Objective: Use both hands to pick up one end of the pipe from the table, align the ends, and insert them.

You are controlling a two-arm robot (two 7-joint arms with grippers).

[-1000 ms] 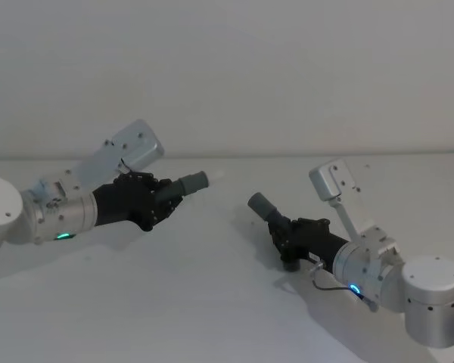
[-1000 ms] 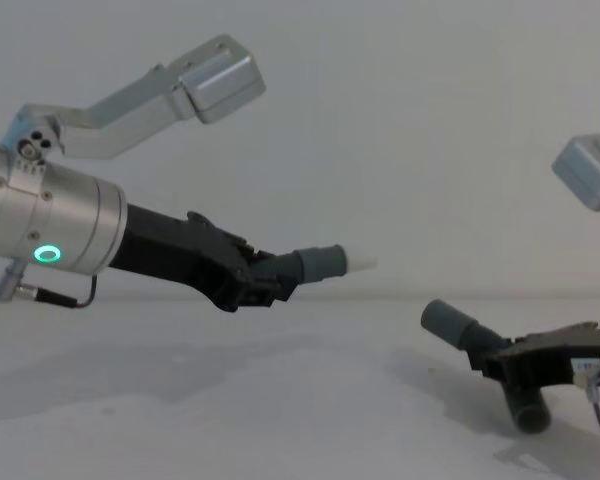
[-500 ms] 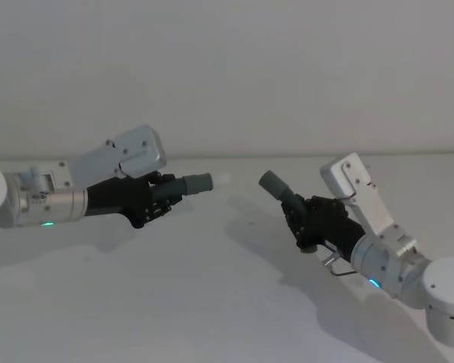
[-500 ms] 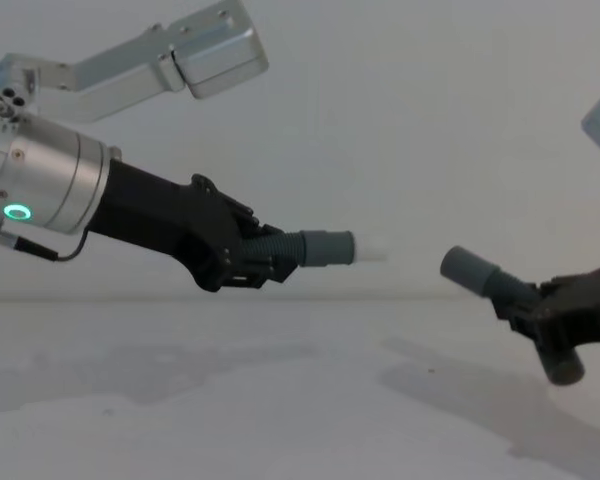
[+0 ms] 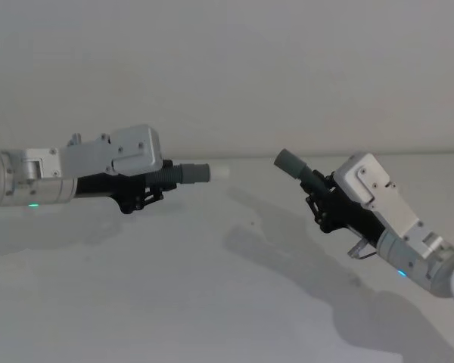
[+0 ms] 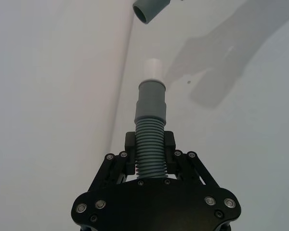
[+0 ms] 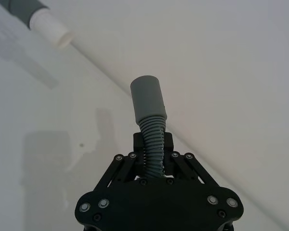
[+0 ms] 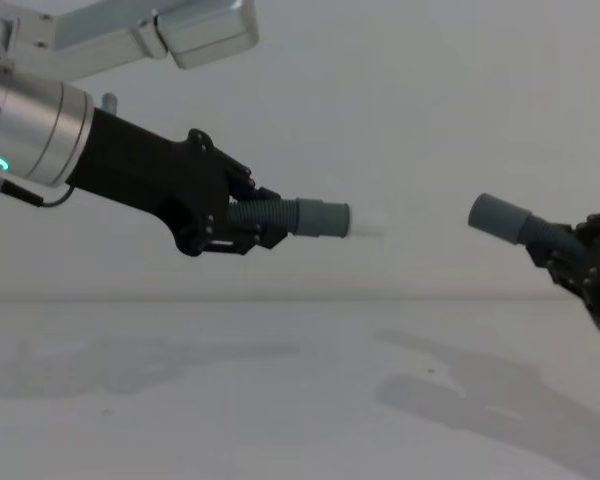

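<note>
Your left gripper [image 8: 242, 225] is clamped on the ribbed body of the left pipe piece [image 8: 280, 213]. Its whitish tip [image 8: 370, 222] points nearly level, well above the table [image 8: 230, 400]. Your right gripper [image 5: 325, 204] is closed on the right pipe piece [image 7: 151, 137]. Its open cuff [image 8: 500, 215] is apart from the tip, at about the tip's height, but tilted. I judge you should first turn the cuff onto the tip's line, then push slowly.
</note>
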